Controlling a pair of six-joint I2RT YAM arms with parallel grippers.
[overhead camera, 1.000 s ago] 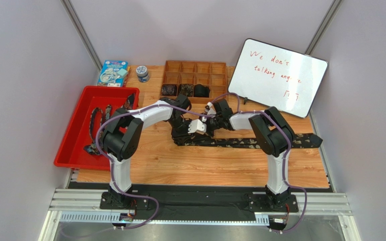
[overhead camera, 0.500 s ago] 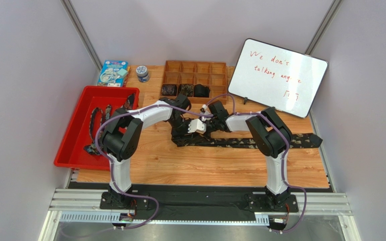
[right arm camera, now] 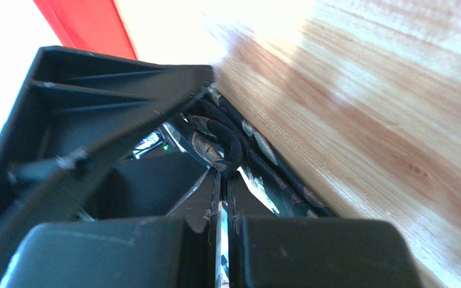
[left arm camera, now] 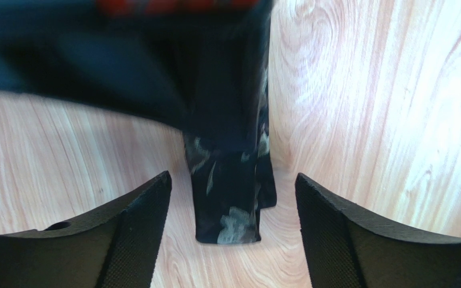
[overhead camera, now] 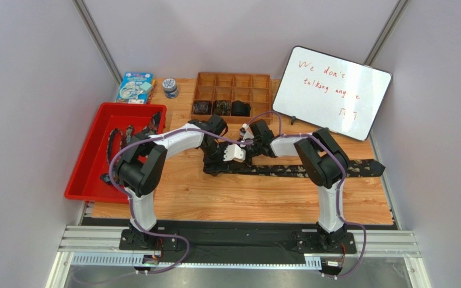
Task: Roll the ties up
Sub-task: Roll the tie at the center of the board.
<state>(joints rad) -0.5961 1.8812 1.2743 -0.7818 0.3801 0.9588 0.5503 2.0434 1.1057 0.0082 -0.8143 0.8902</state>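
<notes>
Tie (left arm camera: pixel 230 204) between left gripper (left arm camera: pixel 232 183) fingers (left arm camera: pixel 134 231)

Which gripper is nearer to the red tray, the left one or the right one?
Left. The left gripper straddles the end of the tie, right of the red tray; the right gripper sits just beyond it, farther from the tray.

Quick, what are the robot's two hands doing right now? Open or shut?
Left gripper: open, tie end lying between its fingers.
Right gripper: shut, pinching the tie.

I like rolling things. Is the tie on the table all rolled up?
No, mostly spread: the tie stretches flat across the table.
</notes>
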